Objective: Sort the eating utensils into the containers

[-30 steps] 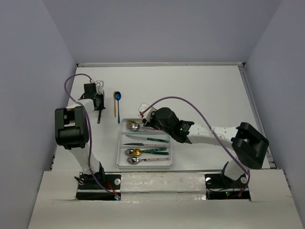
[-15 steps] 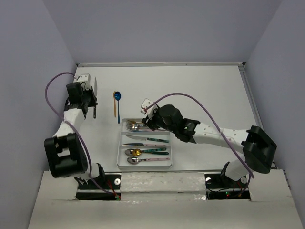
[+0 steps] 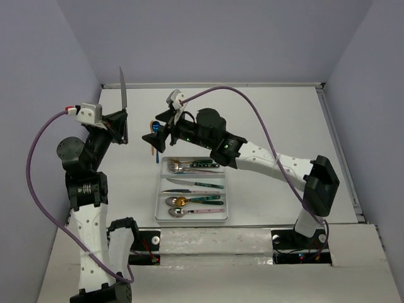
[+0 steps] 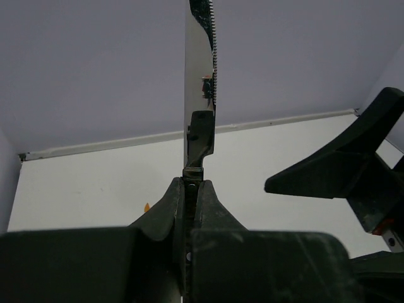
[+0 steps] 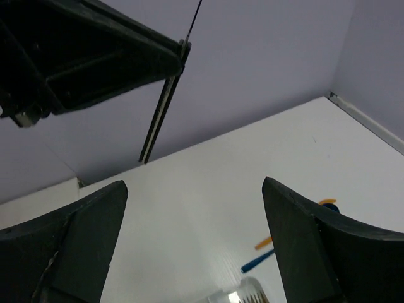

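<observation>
Holding a serrated, mirror-bright knife are the left jaws; right jaws gape wide.

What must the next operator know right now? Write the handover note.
Left gripper: jaws shut on a serrated knife, blade up in the air.
Right gripper: open, empty, high above the blue-headed spoon lying on the table beyond the white tray.
Done: forks in the far compartment, knives middle, spoons near.
Left: the held knife goes to the middle compartment, the spoon to the near one.
</observation>
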Motion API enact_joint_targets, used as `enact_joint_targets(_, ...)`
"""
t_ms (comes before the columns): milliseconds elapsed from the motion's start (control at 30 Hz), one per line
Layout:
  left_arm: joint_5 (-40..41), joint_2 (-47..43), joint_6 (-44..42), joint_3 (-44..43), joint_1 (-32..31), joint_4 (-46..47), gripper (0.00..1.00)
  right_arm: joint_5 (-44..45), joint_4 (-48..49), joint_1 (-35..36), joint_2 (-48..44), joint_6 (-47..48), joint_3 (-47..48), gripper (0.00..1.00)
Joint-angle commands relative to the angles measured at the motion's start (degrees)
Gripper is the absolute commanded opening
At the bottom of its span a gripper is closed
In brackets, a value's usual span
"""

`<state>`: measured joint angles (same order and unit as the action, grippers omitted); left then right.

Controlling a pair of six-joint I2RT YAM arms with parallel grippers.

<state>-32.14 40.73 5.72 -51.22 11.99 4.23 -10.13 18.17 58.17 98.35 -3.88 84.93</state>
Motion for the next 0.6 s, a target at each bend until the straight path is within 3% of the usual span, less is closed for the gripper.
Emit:
enact_joint_targets(0, -2.57, 0.75, 6.14, 2.7, -0.04, 0.16, 0.0, -0.94, 6.35, 1.76, 6.32, -11.39, 8.74, 0.88)
enact_joint_targets(67, -2.32, 0.93, 6.76, 3.06, -0.12, 0.69, 0.0, -1.99, 6.96, 1.77, 9.21, -13.6, 11.47, 0.82)
enact_joint_targets(333, -2.31, 0.23, 7.64, 4.29, -0.04, 2.19, 0.0, -1.65, 7.84, 2.3, 14.06, -14.93, 15.18, 0.77)
enact_joint_targets(500, -2.93, 0.14, 8.52, 5.08, -0.04, 2.63, 0.0, -1.47, 7.23, 2.3, 16.53, -14.84, 17.9, 0.65)
enact_joint_targets(567, -3.19, 0.14, 8.61, 5.17, -0.12, 2.71, 0.0, -0.95, 7.14, 2.3, 17.58, -14.93, 18.52, 0.56)
